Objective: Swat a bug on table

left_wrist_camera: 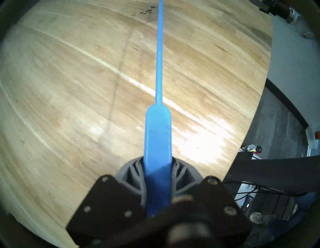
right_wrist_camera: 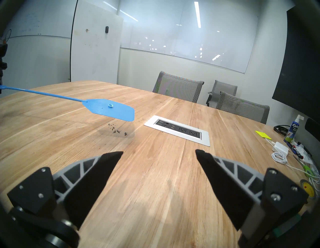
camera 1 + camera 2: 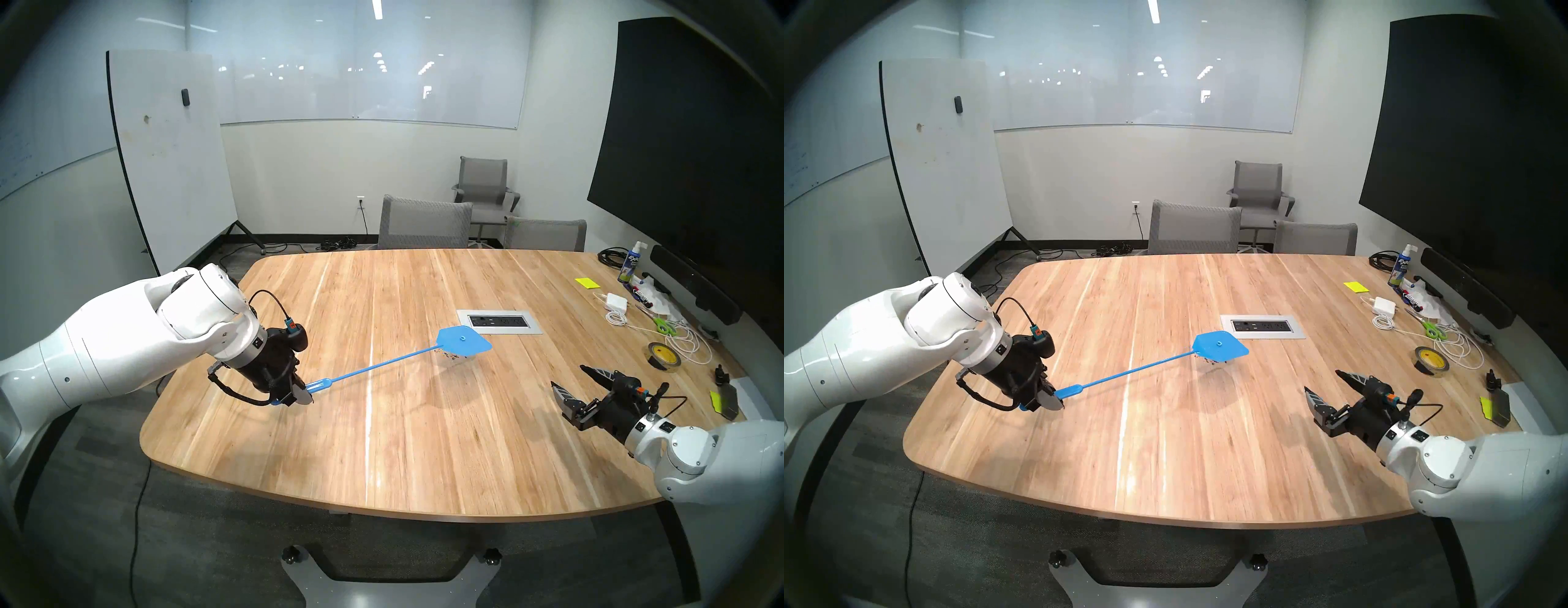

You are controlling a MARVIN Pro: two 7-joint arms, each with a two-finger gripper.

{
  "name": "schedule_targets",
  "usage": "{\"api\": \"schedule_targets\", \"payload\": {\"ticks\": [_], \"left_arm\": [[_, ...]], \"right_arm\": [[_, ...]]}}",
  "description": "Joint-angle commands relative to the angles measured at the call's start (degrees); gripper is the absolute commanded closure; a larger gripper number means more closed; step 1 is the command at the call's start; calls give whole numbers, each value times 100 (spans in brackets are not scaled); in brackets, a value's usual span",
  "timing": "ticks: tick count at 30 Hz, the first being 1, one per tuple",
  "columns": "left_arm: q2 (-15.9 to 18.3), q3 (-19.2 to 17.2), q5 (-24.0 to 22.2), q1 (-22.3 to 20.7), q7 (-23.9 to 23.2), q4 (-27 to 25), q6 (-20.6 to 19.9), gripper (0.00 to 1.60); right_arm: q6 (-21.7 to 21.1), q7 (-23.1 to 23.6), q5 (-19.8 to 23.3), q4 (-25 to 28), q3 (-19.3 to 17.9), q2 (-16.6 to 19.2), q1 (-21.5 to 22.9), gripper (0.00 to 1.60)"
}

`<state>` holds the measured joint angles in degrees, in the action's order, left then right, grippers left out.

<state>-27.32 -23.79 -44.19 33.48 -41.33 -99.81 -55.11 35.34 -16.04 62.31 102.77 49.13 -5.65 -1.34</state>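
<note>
My left gripper [image 3: 302, 394] is shut on the handle of a blue swatter [image 3: 373, 367], seen close in the left wrist view [image 1: 158, 138]. The swatter's flat head [image 3: 463, 342] hovers a little above the light wood table [image 3: 382, 446], clear in the right wrist view [image 2: 110, 110]. The bug [image 2: 117, 130], a cluster of dark crumb-like bits, lies on the table right under the head's near edge [image 3: 453, 356] [image 3: 1212, 361] [image 1: 143, 12]. My right gripper [image 3: 570, 378] is open and empty above the table's right side, its fingers [image 2: 110, 166] spread wide.
A silver power outlet panel [image 3: 499, 321] is set in the table just beyond the swatter's head. Clutter lies along the right edge: a spray bottle [image 3: 630, 262], a white charger and cable [image 3: 617, 303], green scissors [image 3: 664, 326], a tape roll [image 3: 664, 356]. Grey chairs [image 3: 424, 223] stand at the far side.
</note>
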Motion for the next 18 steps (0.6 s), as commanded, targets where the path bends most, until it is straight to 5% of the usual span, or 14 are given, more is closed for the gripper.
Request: {"api": "schedule_targets", "payload": {"ticks": [1, 18], "left_arm": [[52, 70, -240, -175, 171, -97, 11, 160], [-584, 683, -518, -276, 945, 641, 11, 160]], "right_arm": [[13, -2, -7, -15, -49, -8, 53, 0], [12, -3, -6, -14, -48, -9, 51, 0]]}}
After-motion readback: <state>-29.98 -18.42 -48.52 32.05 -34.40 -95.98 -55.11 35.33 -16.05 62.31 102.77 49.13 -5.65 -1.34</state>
